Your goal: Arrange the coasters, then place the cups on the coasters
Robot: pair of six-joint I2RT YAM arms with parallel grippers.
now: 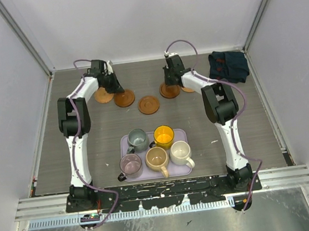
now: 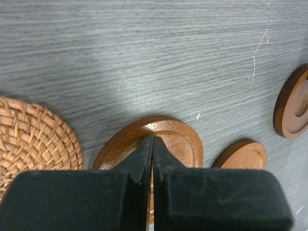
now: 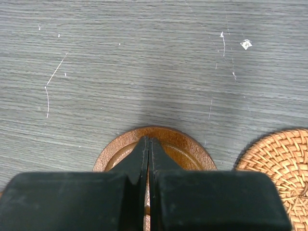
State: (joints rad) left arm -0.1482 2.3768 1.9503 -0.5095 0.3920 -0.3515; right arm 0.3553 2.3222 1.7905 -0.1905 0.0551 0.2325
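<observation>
The grey wood-grain counter [image 1: 90, 139] fills the top view. Low in the middle sits the lavender tray [image 1: 184, 132], and all five cups are packed on it. The grey-green cup [image 1: 137, 140] and yellow cup [image 1: 163, 136] are at the back. The pinkish-purple cup [image 1: 130, 164], tan cup [image 1: 157, 158] and cream cup [image 1: 180, 152] are in front. A dark cloth [image 1: 228, 66] lies crumpled at the upper right.

Above the tray, the coasters string loosely across the frame. The left woven coaster [image 1: 103, 95] is pale basketwork. Then come three glossy orange-brown discs with raised rims and sunken centres: the left wooden coaster [image 1: 124, 99], the middle wooden coaster [image 1: 148, 104] sitting lowest, and the right wooden coaster [image 1: 169, 90]. The right woven coaster [image 1: 188, 89] peeks out from behind the right arm.

The left tool [image 2: 152, 139] is closed on nothing, tips pinched together over the left wooden coaster. The right tool [image 3: 148, 140] is likewise closed and empty, tips over the right wooden coaster. Whether either touches its disc, I can't tell.
</observation>
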